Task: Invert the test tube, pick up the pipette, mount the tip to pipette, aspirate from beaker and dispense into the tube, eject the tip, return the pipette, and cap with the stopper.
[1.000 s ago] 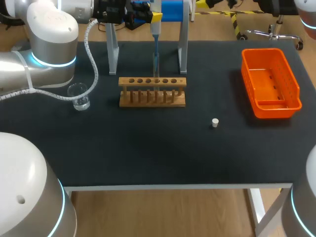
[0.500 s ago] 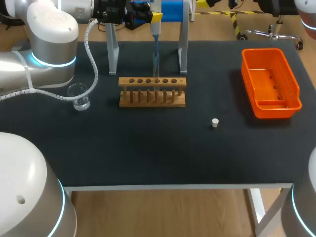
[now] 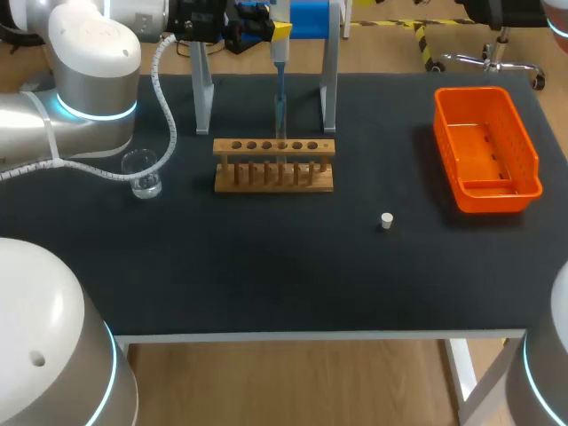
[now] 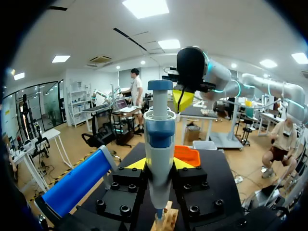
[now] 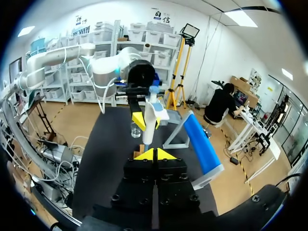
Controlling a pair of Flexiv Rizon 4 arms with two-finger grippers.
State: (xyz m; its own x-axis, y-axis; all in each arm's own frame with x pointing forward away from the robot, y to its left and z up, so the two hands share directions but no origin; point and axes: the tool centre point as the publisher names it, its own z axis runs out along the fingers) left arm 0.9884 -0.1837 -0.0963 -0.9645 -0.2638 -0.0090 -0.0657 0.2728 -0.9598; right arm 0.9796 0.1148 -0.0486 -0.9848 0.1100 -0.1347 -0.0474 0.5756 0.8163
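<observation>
The blue and white pipette hangs upright, with my left gripper shut on its body. In the head view the left gripper holds the pipette above the wooden rack, its thin lower end pointing down at a clear test tube standing in the rack. My right gripper is shut and holds nothing; it hovers higher up, facing the pipette. The left wrist view shows the right gripper just beyond the plunger. A glass beaker stands left of the rack. The white stopper lies right of centre.
An orange bin sits at the right side of the table. The pipette stand, two grey uprights with a blue bar, rises behind the rack. My left arm's cable loops down near the beaker.
The bit of my right arm in the head view's top right corner has shifted slightly out of the picture. The left arm, pipette and table objects have not moved.
</observation>
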